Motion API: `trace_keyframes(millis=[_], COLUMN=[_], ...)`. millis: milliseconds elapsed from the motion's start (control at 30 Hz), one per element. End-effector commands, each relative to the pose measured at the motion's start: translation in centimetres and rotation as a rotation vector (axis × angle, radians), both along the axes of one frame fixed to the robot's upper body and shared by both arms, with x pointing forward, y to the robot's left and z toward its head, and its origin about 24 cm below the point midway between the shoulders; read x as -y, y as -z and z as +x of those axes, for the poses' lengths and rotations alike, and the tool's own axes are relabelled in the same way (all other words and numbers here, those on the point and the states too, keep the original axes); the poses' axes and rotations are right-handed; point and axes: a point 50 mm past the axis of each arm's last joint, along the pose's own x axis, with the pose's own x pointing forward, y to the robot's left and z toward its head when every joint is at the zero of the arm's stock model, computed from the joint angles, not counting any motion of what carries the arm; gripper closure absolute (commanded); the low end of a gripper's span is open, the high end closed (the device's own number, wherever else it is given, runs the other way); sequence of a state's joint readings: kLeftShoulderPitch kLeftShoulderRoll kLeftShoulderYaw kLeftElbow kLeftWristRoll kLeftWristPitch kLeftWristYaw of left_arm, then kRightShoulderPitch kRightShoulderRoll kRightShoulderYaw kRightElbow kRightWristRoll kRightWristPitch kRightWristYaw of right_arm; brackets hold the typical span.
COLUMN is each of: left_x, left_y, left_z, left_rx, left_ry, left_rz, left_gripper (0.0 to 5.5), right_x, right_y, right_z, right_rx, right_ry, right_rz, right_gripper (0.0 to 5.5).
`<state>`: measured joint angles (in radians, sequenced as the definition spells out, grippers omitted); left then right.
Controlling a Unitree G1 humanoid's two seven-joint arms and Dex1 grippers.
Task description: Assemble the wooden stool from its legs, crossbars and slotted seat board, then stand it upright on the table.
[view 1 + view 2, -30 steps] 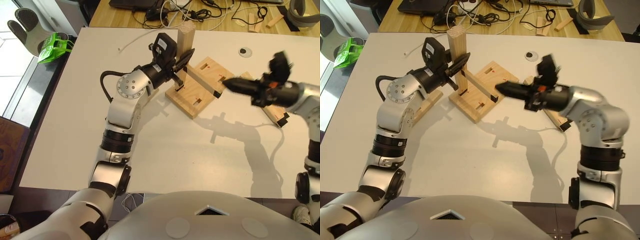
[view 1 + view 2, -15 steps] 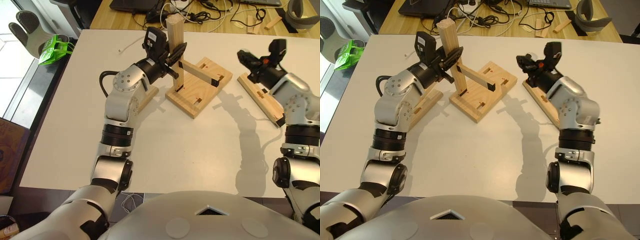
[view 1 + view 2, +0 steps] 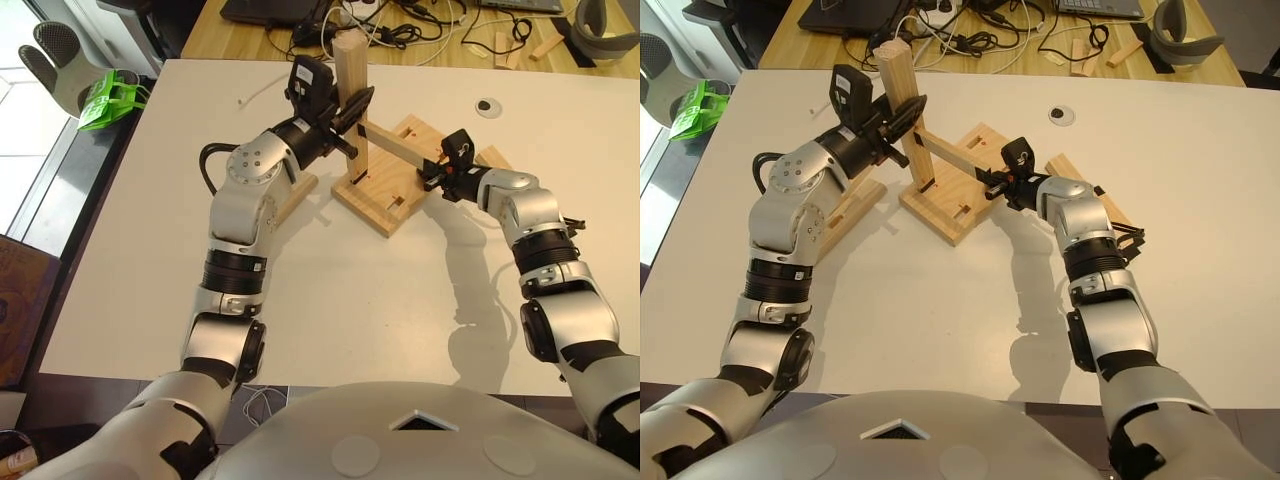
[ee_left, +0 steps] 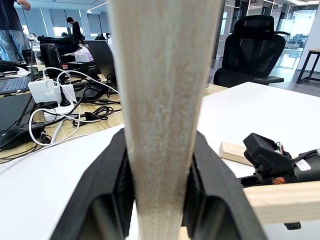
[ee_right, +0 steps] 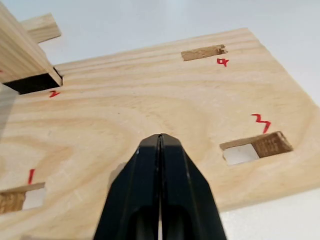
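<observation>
1. Just above the centre of the left eye view, on the white table (image 3: 150, 250), the slotted seat board (image 3: 378, 205) lies flat and turned cornerwise, with rectangular slots cut through it.
2. A leg (image 3: 349, 65) stands upright at the board's left corner with its foot down on the wood. Whether it sits inside a slot cannot be told.
3. The left gripper (image 3: 354, 122) is clamped on the leg about halfway up. In the left wrist view the black pads (image 4: 120, 185) press against both sides of the pale wood.
4. A crossbar (image 3: 400, 148) juts from the leg's lower part and slopes down to the right over the board. Its dark-tipped free end hangs above the board's right half.
5. The right gripper (image 3: 432, 176) sits low over the board's right side, just beside the crossbar's free end.
6. The right gripper's fingers (image 5: 150, 175) are pressed together with nothing between them. Their tips are just above bare wood among the slots, and whether they touch it cannot be told.
7. Right of the board, a second wooden piece (image 3: 1065, 163) lies flat, partly under the right forearm.
8. Left of the board, a third wooden piece (image 3: 855, 205) lies flat beneath the left arm.
9. A small round white disc with a black spot (image 3: 487, 104) sits on the table in the upper right.
10. Cables (image 3: 400, 20) sprawl on a wooden desk along the top edge, and a green object (image 3: 110, 95) lies past the table's upper-left corner.
</observation>
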<state>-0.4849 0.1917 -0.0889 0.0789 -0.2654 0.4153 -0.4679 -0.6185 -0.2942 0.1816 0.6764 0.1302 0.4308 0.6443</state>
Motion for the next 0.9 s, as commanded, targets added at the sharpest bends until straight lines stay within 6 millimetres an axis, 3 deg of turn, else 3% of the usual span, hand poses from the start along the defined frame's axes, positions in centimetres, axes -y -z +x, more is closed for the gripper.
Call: trace_keyframes(millis=[33, 200, 367, 567, 700, 900], left_x=[-1.4, -1.1, 0.2, -1.5, -2.1, -0.6], left_y=[6.3, 6.5, 7.5, 7.8, 9.0, 8.1], left_z=[-1.3, -2.7, -4.1, -1.7, -1.3, -2.6], left_rx=[-0.338, -0.160, -0.169, -0.381, -0.476, -0.327], left_ry=[-0.055, 0.024, 0.037, -0.103, -0.124, -0.027], left_rz=[0.089, 0.269, 0.281, 0.138, 0.105, 0.216], left_gripper=[4.47, 4.47, 4.47, 4.47, 4.47, 4.47], right_x=[1.0, 0.8, 1.0, 0.4, 0.1, 0.2], right_y=[3.2, 3.3, 3.3, 2.9, 2.8, 2.7], right_z=[-2.1, -2.3, -2.3, -2.3, -2.3, -2.5], right_rx=[-0.139, -0.142, -0.143, -0.134, -0.127, -0.125], right_ry=[-0.016, -0.030, -0.031, -0.049, -0.059, -0.062], right_rz=[-0.090, -0.092, -0.090, -0.081, -0.076, -0.076], right_gripper=[5.50, 5.50, 5.50, 5.50, 5.50, 5.50])
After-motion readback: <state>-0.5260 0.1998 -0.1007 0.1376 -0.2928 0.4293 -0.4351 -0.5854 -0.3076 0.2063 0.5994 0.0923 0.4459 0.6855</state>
